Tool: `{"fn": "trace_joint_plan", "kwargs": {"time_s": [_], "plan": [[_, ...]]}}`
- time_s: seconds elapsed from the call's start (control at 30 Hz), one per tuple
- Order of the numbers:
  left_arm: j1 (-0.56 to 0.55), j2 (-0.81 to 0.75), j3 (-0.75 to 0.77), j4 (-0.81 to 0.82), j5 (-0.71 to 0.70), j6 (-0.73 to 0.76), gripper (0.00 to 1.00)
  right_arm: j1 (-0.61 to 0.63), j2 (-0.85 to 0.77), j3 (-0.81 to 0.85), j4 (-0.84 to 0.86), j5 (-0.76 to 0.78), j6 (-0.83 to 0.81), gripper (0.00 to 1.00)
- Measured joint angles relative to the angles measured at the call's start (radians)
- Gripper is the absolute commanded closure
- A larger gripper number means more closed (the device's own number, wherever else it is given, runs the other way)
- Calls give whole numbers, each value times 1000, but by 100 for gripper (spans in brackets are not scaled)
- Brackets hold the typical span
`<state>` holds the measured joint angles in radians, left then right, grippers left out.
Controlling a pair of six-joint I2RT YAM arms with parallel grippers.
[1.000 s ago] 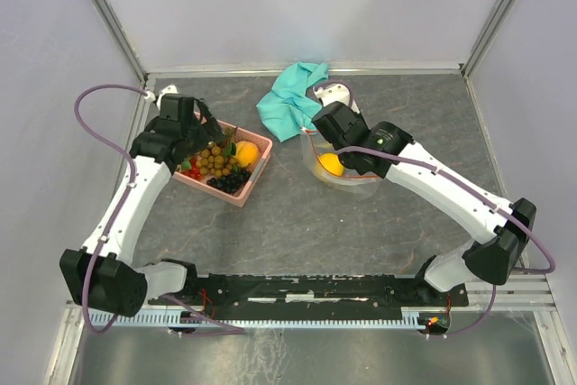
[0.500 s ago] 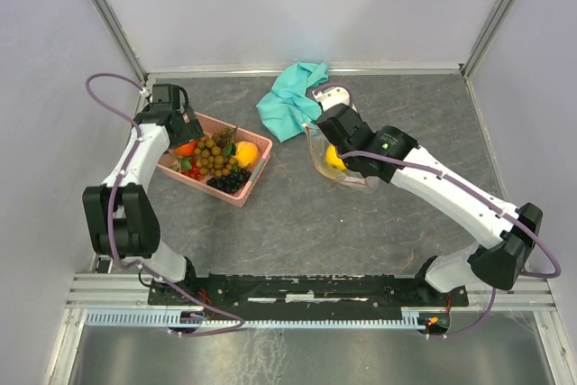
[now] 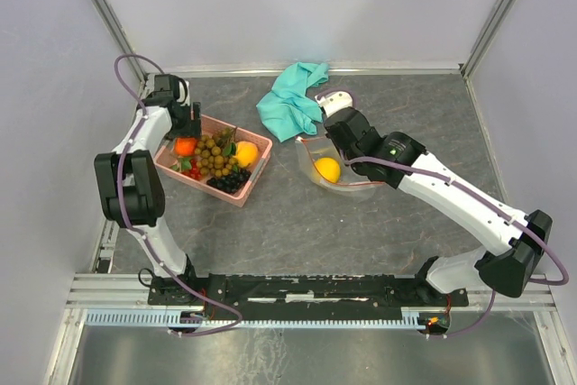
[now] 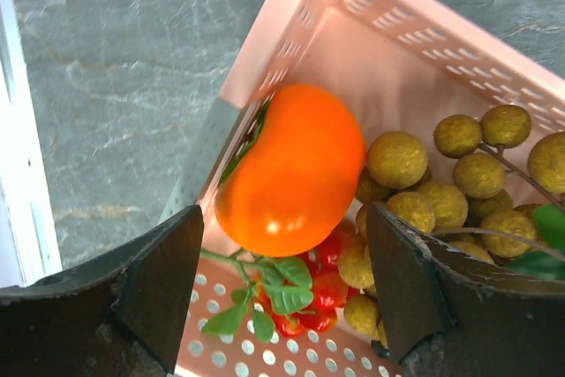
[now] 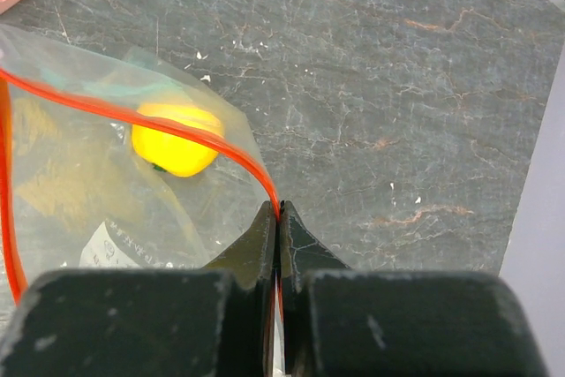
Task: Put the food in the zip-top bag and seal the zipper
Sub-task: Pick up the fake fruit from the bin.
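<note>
The food lies mostly in a pink basket point(image 3: 258, 144): an orange fruit point(image 4: 291, 169), a bunch of brown berries point(image 4: 424, 183) and tiny red pieces point(image 4: 331, 289) with green leaves. My left gripper point(image 4: 282, 218) hangs open over the basket's left end, one finger on each side of the orange fruit. The clear zip-top bag point(image 3: 347, 188) lies mid-table with a yellow fruit point(image 5: 177, 139) inside. Its red-orange zipper point(image 5: 106, 105) curves across the open mouth. My right gripper point(image 5: 279, 209) is shut on the zipper strip at the mouth's edge.
A teal cloth point(image 3: 293, 96) is bunched at the back, just behind the bag. The basket also holds another yellow-orange fruit point(image 3: 246, 152) and dark grapes point(image 3: 227, 182). The left wall rail point(image 4: 22, 156) runs close beside the basket.
My left arm has swung back and left, bringing its gripper down over the orange fruit at the basket's left end. The right gripper has barely moved at the bag's edge.
</note>
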<state>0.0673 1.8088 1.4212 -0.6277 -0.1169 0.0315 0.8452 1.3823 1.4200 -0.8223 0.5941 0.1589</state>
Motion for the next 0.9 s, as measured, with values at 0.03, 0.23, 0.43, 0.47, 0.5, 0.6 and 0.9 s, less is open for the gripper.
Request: {"fn": "trace_joint_plan", "kwargs": {"time_s": [0.03,0.23,0.43,0.47,0.5,0.6,0.9], "plan": [[3,16,16,-2,15,13,24,-1,-3,-7,0,-5,-1,95],[5,82,69,-22,60,53,23,-3,-7,-18,0,-27,-4,95],[17,130,87,-43,95,53,22,-4,-7,-18,5,-45,-4,95],[17,137,87,-47,98,53,22,-4,-7,-18,6,-48,-4,96],[17,143,87,-50,101,53,22,-4,-7,-18,7,-53,-4,95],[16,160,90,-52,102,53,22,-4,-7,-19,7,-56,-4,95],[17,169,105,-58,109,51,44,-4,-7,-24,20,-68,-4,96]]}}
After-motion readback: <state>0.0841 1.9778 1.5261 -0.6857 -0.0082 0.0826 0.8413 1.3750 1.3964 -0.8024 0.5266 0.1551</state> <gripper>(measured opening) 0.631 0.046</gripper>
